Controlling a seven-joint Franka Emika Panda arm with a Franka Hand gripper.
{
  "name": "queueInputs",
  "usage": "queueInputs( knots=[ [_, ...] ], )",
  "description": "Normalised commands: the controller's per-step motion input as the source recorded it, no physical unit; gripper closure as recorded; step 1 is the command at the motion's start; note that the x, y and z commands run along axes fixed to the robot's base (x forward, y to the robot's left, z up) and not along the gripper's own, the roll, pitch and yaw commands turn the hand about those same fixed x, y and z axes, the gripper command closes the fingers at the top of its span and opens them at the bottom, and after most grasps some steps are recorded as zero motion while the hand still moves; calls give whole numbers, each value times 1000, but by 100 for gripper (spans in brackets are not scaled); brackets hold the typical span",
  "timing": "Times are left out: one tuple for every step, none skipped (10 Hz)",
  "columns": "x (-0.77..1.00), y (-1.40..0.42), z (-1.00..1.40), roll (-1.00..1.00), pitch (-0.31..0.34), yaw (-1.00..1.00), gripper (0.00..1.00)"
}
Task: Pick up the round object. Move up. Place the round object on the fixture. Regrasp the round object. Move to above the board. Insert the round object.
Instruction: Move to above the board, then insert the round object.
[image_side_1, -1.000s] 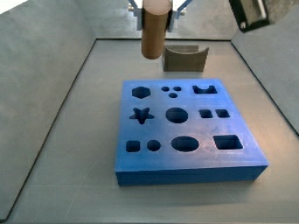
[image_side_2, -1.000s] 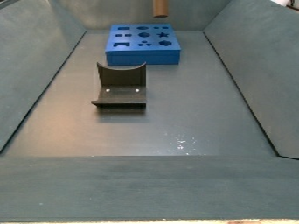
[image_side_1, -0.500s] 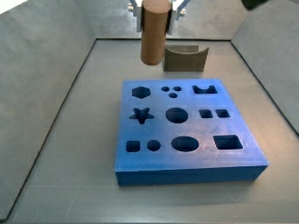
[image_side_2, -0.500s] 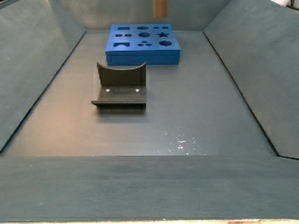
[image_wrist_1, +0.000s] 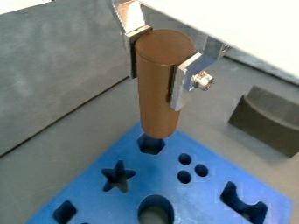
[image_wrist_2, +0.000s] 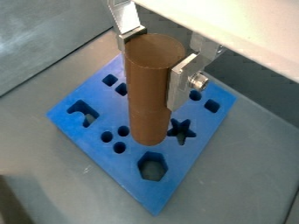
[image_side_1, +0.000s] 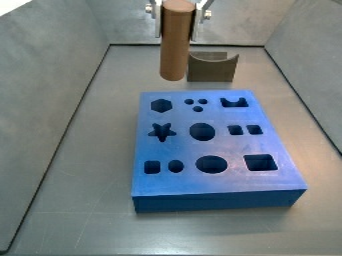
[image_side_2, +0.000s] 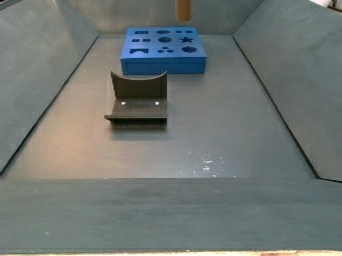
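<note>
Both wrist views show the round object (image_wrist_1: 160, 83), a smooth brown-orange cylinder with a flat top, standing upright in the air above the board (image_wrist_2: 105, 118). The gripper (image_wrist_1: 156, 54) has its jaws clenched on the peg's upper part, silver fingers (image_wrist_1: 188, 80) pressed to its sides. In a side view the peg (image_side_1: 174, 40) hangs over the blue slab's (image_side_1: 214, 185) far edge, with the fixture (image_side_1: 211, 67) on the surface just behind.

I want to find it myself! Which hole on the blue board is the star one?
Find the big blue board on the grey floor, below the gripper whose fingers hold the round object upright. The star hole sits along the board's edge, between the hexagon hole and a small square hole. Only it has points.
</note>
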Motion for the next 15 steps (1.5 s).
queueInputs(
  knots=[
    [-50, 27, 11, -388, -61, -5, 100],
    [-3, 0, 0, 0, -14, 0, 100],
    [0, -23, 0, 0, 0, 0, 100],
    [111, -114, 0, -263, 134, 0, 100],
    [277, 0, 163, -1000, 329, -103, 100],
    [131, 0, 0, -257, 286, 0, 100],
    [0, 0, -3, -29, 0, 0, 100],
    [203, -43, 80, -1000, 351, -154, 100],
    [231, -134, 160, -1000, 263, -149, 100],
    [189, -77, 0, -1000, 214, -17, 100],
    [0, 0, 0, -34, 0, 0, 100],
    [94, -3, 0, 0, 0, 0, 100],
    [669, -200, -29, 0, 0, 0, 100],
    [894, -309, 0, 91, 0, 54, 100],
    [1000, -303, 0, 86, -143, 43, 100]
  ],
)
